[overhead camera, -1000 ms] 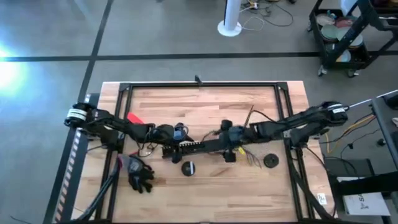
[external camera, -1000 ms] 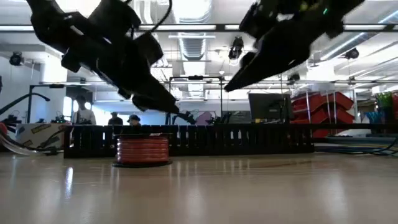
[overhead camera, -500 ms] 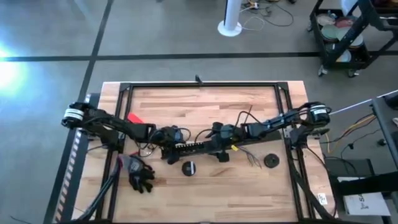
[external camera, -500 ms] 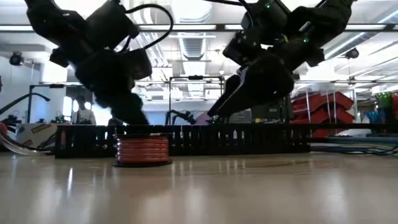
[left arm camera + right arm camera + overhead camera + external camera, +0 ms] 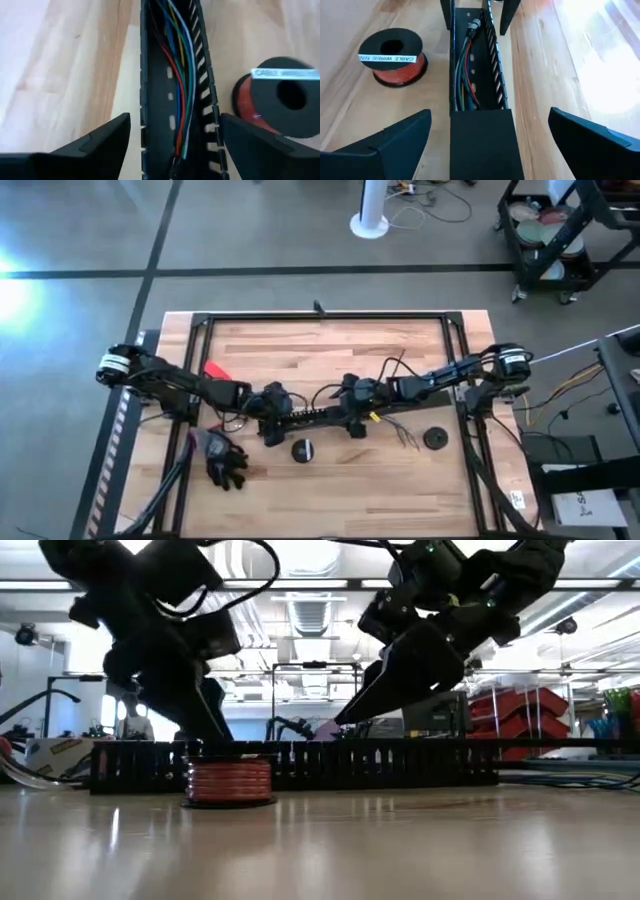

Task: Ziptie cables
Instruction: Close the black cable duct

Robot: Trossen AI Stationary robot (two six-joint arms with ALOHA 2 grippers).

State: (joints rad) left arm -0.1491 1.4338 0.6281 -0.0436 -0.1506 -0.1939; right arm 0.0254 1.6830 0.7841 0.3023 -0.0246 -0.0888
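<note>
Hanging right over one end of the long black duct point(image 5: 172, 100), the left gripper point(image 5: 172, 145) has its fingers point(image 5: 95, 145) spread wide, one on each side of the duct. The cables point(image 5: 180, 65) lie inside it, just ahead of the gripper: thin red, green, blue and yellow wires. They run straight away from the gripper, the same way the duct runs. Just off to one side stands a red wire spool point(image 5: 280, 100).

The right gripper point(image 5: 482, 135) hangs over the middle of the duct, its fingers point(image 5: 390, 140) wide too. The same cables point(image 5: 467, 65) lie straight ahead of it and end in a small plug. Both grippers seem about as near to the cables; neither one holds anything.

From above, the two grippers point(image 5: 270, 402) point(image 5: 352, 395) face each other along the duct point(image 5: 310, 416).

No ziptie shows clearly in any view. Thin dark loops lie past the right gripper, too small to tell apart. From the table's edge, the duct wall point(image 5: 300, 765) hides the cables.
</note>
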